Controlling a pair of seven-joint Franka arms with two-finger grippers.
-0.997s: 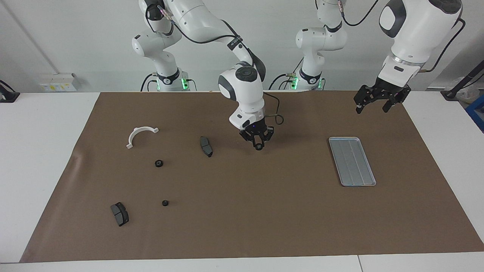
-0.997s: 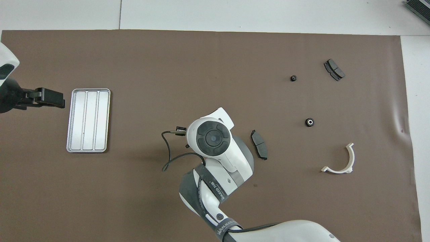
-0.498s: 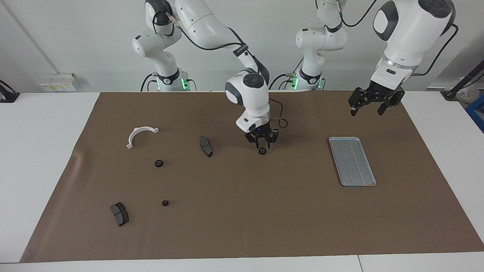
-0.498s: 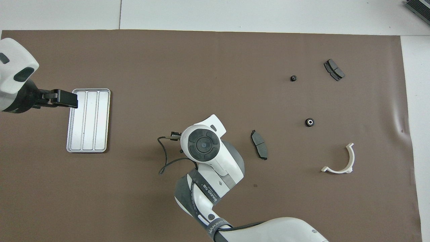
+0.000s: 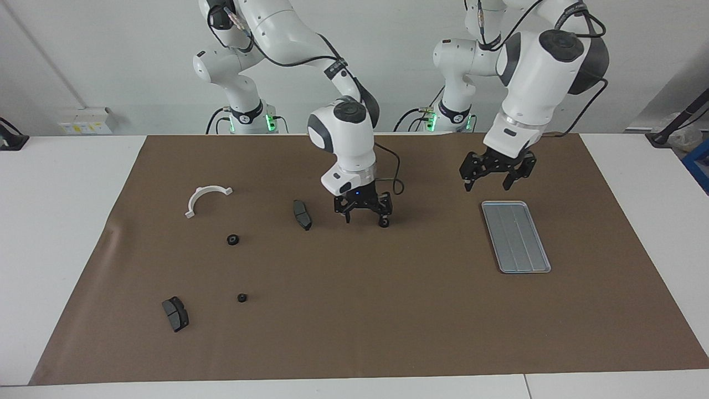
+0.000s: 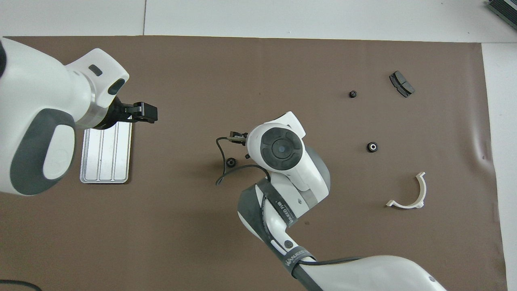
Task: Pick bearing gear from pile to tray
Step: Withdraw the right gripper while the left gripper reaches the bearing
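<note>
On the brown mat [image 5: 354,310] mid-table lies a small black round gear [image 5: 383,223] with a pale centre, just beside one fingertip of the right gripper [image 5: 363,209], whose jaws are spread and empty. Over the mat beside the silver grooved tray [image 5: 515,235], the left gripper [image 5: 497,173] hangs spread, empty.

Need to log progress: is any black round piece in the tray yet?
No, the tray holds nothing; the nearest black round piece lies on the brown mat beside the right gripper.
</note>
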